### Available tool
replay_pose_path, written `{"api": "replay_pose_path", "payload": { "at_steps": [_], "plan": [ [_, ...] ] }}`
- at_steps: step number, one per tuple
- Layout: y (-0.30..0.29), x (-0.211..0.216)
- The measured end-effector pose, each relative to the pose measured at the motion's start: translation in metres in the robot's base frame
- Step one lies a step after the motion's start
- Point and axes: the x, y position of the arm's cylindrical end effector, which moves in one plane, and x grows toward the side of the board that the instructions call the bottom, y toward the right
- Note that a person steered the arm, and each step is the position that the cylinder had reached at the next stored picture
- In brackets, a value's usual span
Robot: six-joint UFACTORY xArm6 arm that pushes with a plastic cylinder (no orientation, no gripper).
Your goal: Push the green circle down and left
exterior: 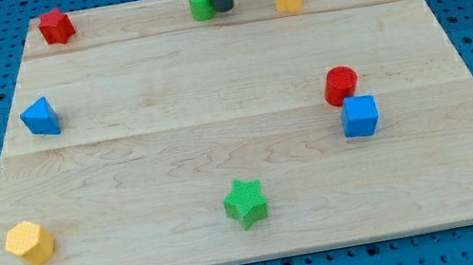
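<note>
Tip: the straight dark rod's tip (224,8) touches the green plastic circle (201,4) at its 3 o'clock; no jaws, nothing gripped
Surface: pale wooden board (221,154)

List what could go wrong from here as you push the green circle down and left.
1. My tip sits against the green circle's right side, level with it rather than above, so a push may send it mostly left along the board's top edge instead of downward.
2. The contact looks off-centre; the round block could roll off my tip and slip away.
3. A long leftward run heads toward the red block in the top-left corner.
</note>
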Motion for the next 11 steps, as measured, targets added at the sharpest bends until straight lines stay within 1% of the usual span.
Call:
{"api": "replay_pose_path", "payload": {
  "at_steps": [2, 5, 6, 8, 9, 11],
  "plan": [
    [0.011, -0.036],
    [-0.044, -0.037],
    [-0.045, -0.029],
    [-0.05, 0.021],
    [-0.071, 0.037],
    [-0.149, 0.039]
  ]
}}
